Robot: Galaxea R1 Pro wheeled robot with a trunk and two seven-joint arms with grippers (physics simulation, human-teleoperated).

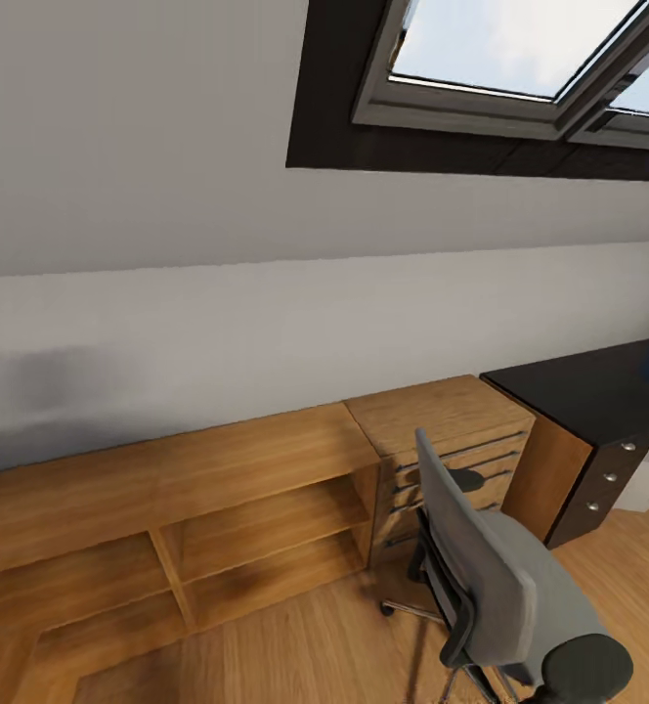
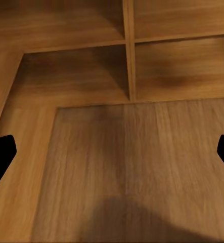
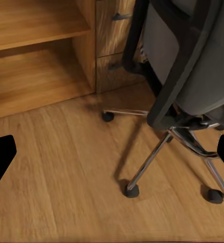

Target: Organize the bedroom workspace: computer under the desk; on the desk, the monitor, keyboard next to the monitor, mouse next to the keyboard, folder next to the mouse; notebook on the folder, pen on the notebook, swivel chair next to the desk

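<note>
The swivel chair [image 1: 505,587] stands on the floor [image 1: 295,645] at 5 o'clock, before the dresser [image 1: 452,435]. The open shelf [image 1: 168,508] lies at 9 o'clock of the dresser, the table [image 1: 598,391] at 3 o'clock.

Left gripper [image 2: 112,157] fingers spread wide (tips at frame edges); right gripper [image 3: 112,157] likewise spread, nothing between pads.

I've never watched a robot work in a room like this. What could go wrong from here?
The grey swivel chair stands close in front on casters; a bump might roll it into the light wooden dresser beside it. The glossy black desk lies at the far right edge of the head view, so reaching it probably means steering around the chair.
</note>
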